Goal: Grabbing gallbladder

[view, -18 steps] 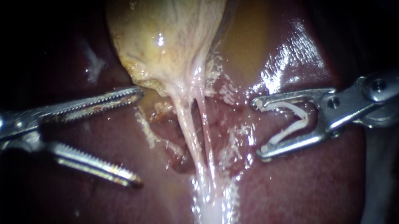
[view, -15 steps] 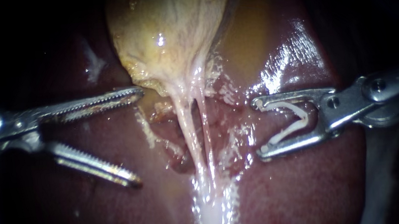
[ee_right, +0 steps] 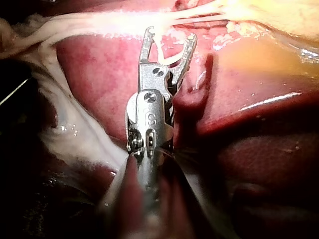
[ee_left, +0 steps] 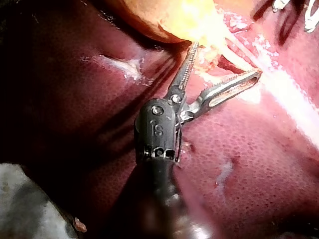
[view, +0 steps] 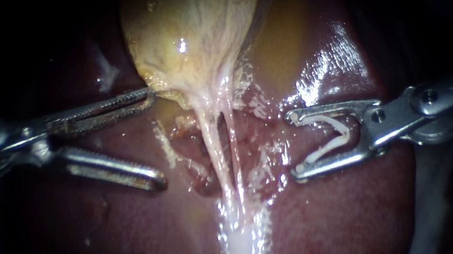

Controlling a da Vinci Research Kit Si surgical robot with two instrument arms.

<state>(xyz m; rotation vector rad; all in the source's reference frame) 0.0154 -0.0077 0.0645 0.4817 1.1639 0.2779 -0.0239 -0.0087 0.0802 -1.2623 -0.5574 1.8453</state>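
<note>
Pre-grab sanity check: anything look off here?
Nothing stands out: the left instrument has its pincer open at the edge of the gallbladder, gripping nothing; the right instrument holds a white clip, apart from the gallbladder.

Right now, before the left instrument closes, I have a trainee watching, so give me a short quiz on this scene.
1. True or false: the left instrument has its jaws shut on the gallbladder.
2. Short answer: what does the right instrument hold between its jaws?
3. Fill in: the dark red tissue under both instruments is the ____.

Key
1. False. The jaws are open, and the upper one's tip is at the gallbladder's lower edge.
2. A white clip.
3. Liver.
</note>
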